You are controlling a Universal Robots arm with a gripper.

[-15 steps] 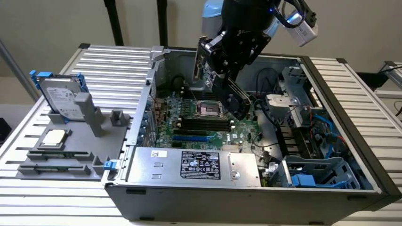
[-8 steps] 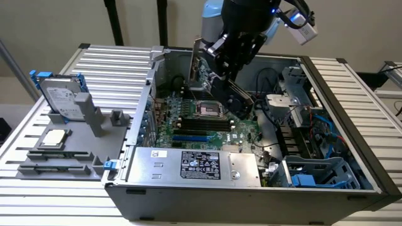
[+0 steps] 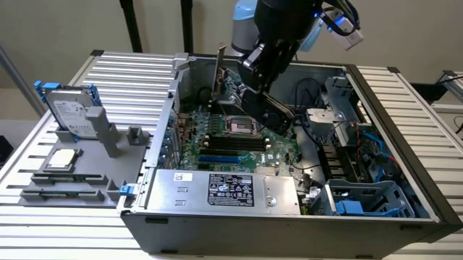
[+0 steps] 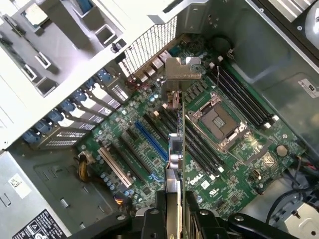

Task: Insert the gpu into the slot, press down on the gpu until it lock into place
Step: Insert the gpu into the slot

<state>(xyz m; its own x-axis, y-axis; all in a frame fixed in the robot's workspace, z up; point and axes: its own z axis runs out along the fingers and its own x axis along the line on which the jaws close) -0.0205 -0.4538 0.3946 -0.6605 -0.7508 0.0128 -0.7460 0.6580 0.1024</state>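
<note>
The gpu point(image 3: 230, 85) is a thin flat card with a silver bracket point(image 3: 218, 70) at one end. It stands on edge, in the air, over the far part of the open computer case. My gripper point(image 3: 255, 76) is shut on its upper edge. In the wrist view the gpu point(image 4: 175, 149) shows edge-on, running from between my fingers point(image 4: 155, 211) out to the bracket point(image 4: 182, 69). It hangs clear above the green motherboard point(image 4: 124, 149). A blue slot point(image 4: 149, 142) and black slots point(image 4: 192, 144) lie beneath it; I cannot tell which one it lines up with.
The case point(image 3: 289, 238) lies open on a ribbed metal table. A silver power-supply box point(image 3: 217, 189) fills its near side, with a blue drive cage point(image 3: 361, 201) and cables on the exterior view's right. The CPU socket point(image 3: 240, 125) is mid-board. A hard drive point(image 3: 69, 111) stands on a grey tray point(image 3: 79, 162).
</note>
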